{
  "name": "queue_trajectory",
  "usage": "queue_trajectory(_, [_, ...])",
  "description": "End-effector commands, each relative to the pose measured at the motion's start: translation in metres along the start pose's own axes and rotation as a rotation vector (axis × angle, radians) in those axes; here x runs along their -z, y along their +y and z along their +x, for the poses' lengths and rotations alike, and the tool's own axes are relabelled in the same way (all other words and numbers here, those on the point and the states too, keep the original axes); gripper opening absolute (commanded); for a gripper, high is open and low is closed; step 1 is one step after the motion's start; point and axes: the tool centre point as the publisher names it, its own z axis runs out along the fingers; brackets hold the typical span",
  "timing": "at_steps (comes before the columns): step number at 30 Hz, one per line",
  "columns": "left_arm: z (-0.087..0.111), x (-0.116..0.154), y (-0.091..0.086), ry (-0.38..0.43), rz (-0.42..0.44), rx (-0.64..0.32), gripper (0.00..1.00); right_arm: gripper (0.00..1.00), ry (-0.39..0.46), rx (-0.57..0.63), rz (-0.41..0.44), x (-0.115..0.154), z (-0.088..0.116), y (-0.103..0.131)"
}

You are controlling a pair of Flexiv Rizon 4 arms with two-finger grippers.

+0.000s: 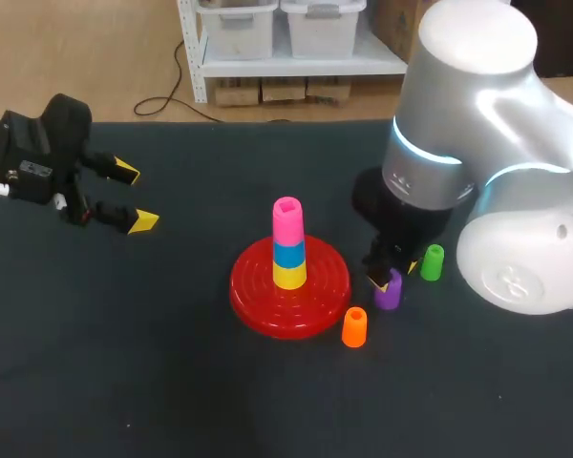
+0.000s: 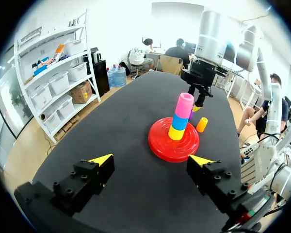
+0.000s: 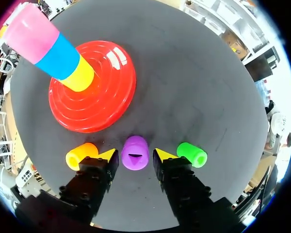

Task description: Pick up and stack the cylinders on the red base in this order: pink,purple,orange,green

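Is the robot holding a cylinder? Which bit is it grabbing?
Yes. The right gripper has its fingers either side of the small purple plastic cylinder, gripping it. The left gripper is empty.

Black table (image 1: 172, 382), with blue cylinder (image 1: 288, 255) atop yellow cylinder (image 1: 288, 276).

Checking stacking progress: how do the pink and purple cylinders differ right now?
The pink cylinder tops the stack on the red base; the purple cylinder stands on the table beside it. The purple cylinder sits between the right gripper's fingers; the pink cylinder has no fingers around it. Both stand upright.
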Motion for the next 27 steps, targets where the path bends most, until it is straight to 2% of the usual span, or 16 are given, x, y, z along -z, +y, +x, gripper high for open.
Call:
queue_trajectory(1, [-0.001, -0.001, 0.001, 0.006, 0.001, 0.001, 1.00, 0.42, -0.001, 0.000, -0.002, 0.000, 0.000, -0.001])
queue_trajectory(14, [-0.001, -0.001, 0.001, 0.006, 0.001, 0.001, 1.00, 0.38, 0.005, 0.002, -0.001, -0.003, 0.001, 0.000])
queue_trajectory(16, [-0.001, -0.001, 0.001, 0.006, 0.001, 0.001, 1.00, 0.29, 0.004, 0.003, -0.001, -0.003, 0.001, 0.000])
queue_trajectory(19, [-0.001, -0.001, 0.001, 0.006, 0.001, 0.001, 1.00, 0.00, 0.002, 0.002, -0.003, -0.003, 0.001, 0.000])
queue_trajectory(27, [-0.001, -0.001, 0.001, 0.006, 0.001, 0.001, 1.00, 0.00, 0.002, 0.022, 0.015, 0.011, -0.003, -0.002])
